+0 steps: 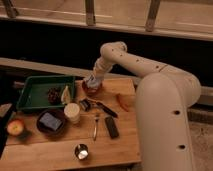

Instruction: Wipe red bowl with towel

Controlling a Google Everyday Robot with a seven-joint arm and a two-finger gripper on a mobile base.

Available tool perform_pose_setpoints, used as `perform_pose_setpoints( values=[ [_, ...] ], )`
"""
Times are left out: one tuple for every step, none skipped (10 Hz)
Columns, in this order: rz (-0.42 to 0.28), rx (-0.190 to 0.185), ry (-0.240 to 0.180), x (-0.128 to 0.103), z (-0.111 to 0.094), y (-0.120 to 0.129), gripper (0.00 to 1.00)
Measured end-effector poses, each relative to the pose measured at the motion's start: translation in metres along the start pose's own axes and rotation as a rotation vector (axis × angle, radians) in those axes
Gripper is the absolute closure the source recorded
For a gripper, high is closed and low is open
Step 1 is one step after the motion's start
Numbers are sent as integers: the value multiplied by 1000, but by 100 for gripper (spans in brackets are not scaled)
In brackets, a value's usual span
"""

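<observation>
One claw (94, 79), towel (91, 83) on red bowl (94, 91); green tray (45, 78) beside, cup (72, 113) near.

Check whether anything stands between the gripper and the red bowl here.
Nothing visible blocks it. The gripper is directly over the red bowl, and only the towel at its tip lies between them, as the wipe needs. The green tray sits off to the side, out of the path.

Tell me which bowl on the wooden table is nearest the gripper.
The round red bowl right of the green tray; the gripper hangs over it. The dark bowl sits farther off.
</observation>
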Motion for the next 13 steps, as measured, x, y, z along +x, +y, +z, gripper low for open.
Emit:
perform_pose_setpoints(
  values=[
    [-1, 3, -4, -2, 6, 1, 100],
    [-1, 3, -6, 1, 16, 1, 100],
    [-1, 0, -4, 4, 25, 1, 100],
    [-2, -3, 0, 7, 32, 1, 100],
    [-21, -6, 6, 8, 37, 6, 100],
    [-43, 2, 13, 10, 39, 9, 100],
    [-75, 27, 19, 10, 38, 12, 100],
    [-85, 47, 25, 11, 37, 11, 100],
    [-89, 79, 20, 7, 31, 4, 100],
    [-87, 95, 18, 5, 28, -2, 100],
    [-89, 108, 18, -1, 28, -5, 100],
    [-93, 115, 24, -6, 32, -7, 100],
    [-99, 113, 28, -11, 38, -6, 100]
  ],
)
